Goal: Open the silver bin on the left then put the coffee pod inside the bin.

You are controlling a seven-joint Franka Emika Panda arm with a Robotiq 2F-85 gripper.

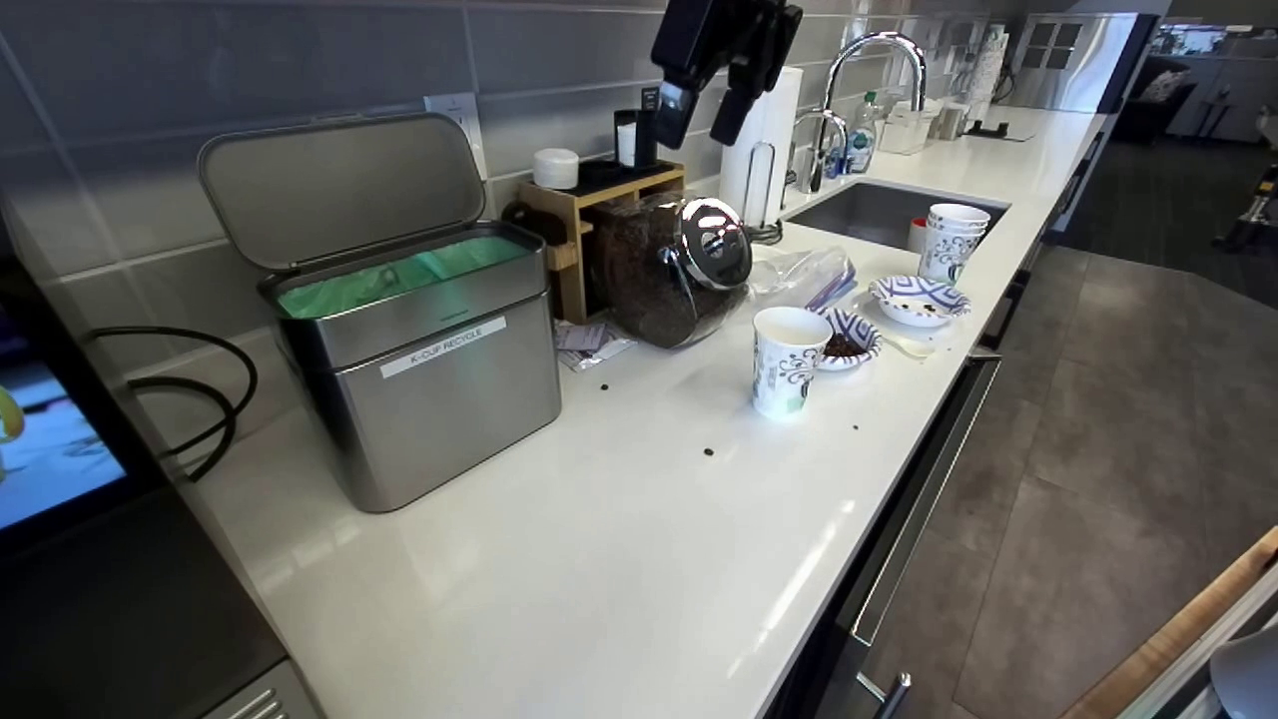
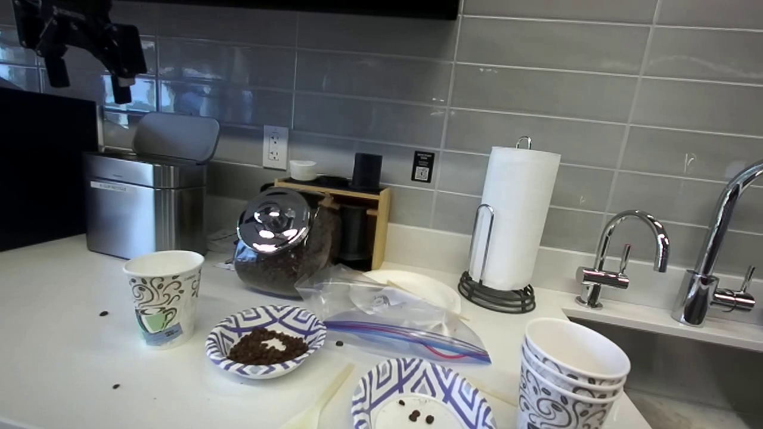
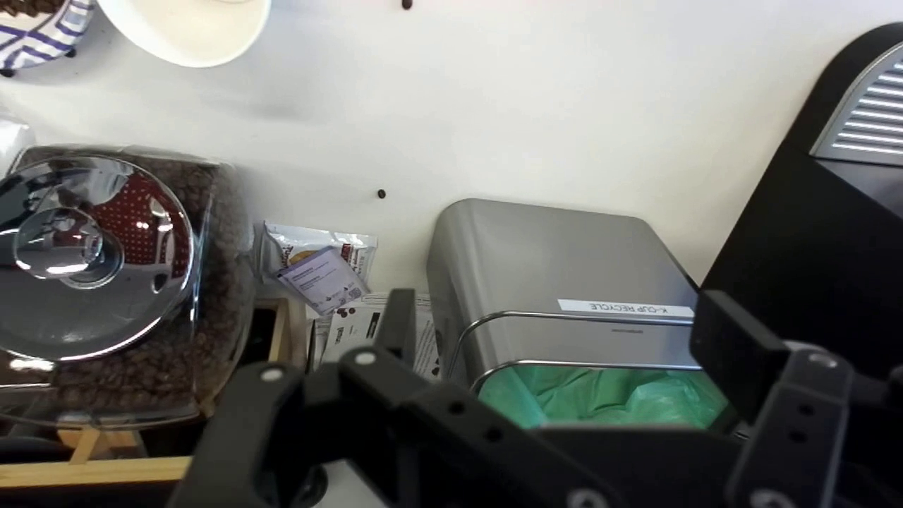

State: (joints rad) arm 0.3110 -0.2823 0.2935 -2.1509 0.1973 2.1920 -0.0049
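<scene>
The silver bin (image 1: 459,399) stands on the white counter with its lid (image 1: 344,190) raised toward the wall. Green liner (image 1: 409,270) shows inside it, and the white label on its front reads "K-CUP RECYCLE". High above the counter hangs my gripper (image 1: 703,130), its fingers spread wide and nothing between them in both exterior views. From the wrist, the gripper (image 3: 568,324) looks down over the bin (image 3: 557,261), whose opening is partly covered by the gripper's own body. The coffee pod is hidden or out of view.
A tilted jar of coffee beans (image 1: 659,270) leans by a wooden box (image 2: 384,226) beside the bin. A black appliance (image 3: 790,233) borders its far side. Along the counter stand a paper cup (image 1: 784,364), patterned bowls (image 2: 268,369), a plastic bag (image 2: 411,328) and a paper towel roll (image 2: 515,220).
</scene>
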